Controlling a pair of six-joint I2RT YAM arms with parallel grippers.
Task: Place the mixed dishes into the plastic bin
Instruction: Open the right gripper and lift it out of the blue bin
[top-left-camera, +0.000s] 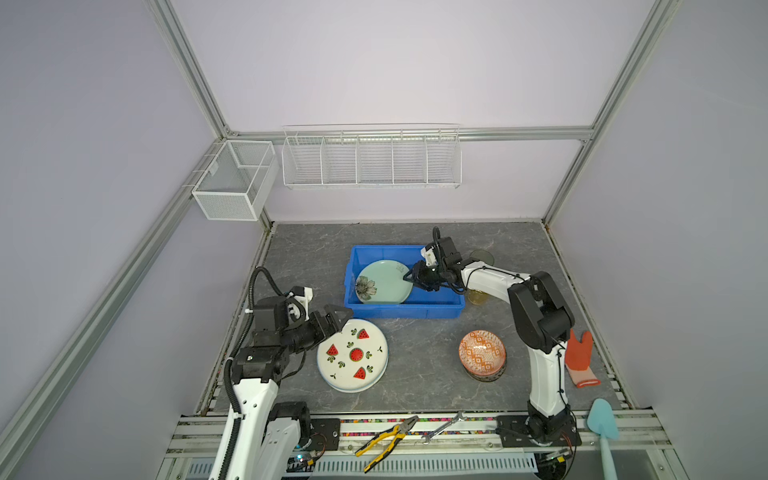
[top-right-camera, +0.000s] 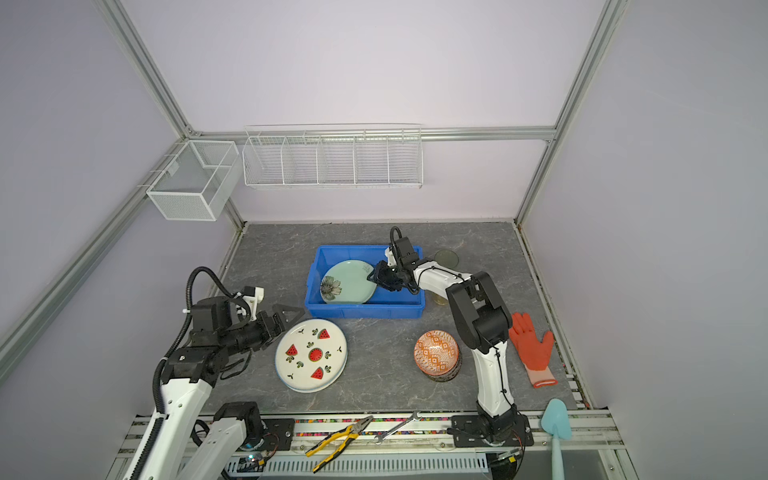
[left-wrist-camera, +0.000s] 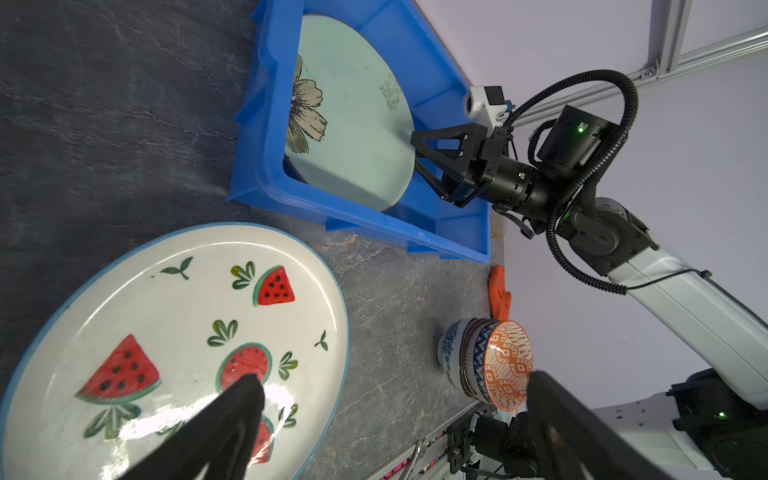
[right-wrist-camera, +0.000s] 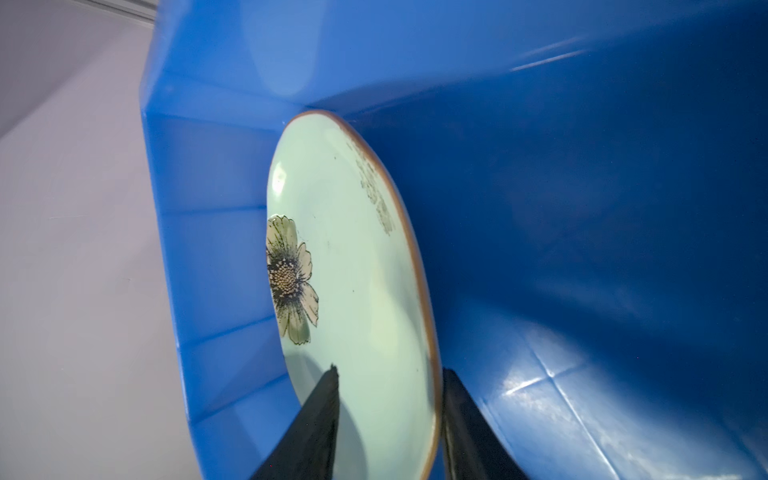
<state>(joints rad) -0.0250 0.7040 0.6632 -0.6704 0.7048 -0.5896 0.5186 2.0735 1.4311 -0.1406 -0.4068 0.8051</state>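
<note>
- While the right jaws stand parted astride its rim, not pinching, the round pale green glazed flower plate (right-wrist-camera: 365, 291) lies inside the bright blue plastic bin (right-wrist-camera: 582, 208).
- Wide apart, the left jaws hover over the rim of the white watermelon-patterned ceramic plate (left-wrist-camera: 166, 332) on the grey desk (left-wrist-camera: 104, 124).
- Glazed, stiff, slippery, probably chips easily: pinch the thin rim.

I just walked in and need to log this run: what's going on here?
Dishes are going into the blue bin. The right gripper, jaws open, straddles the rim of the green plate already in the bin. The left gripper hangs open at the watermelon plate's edge on the table. Stacked bowls wait there too.
</note>
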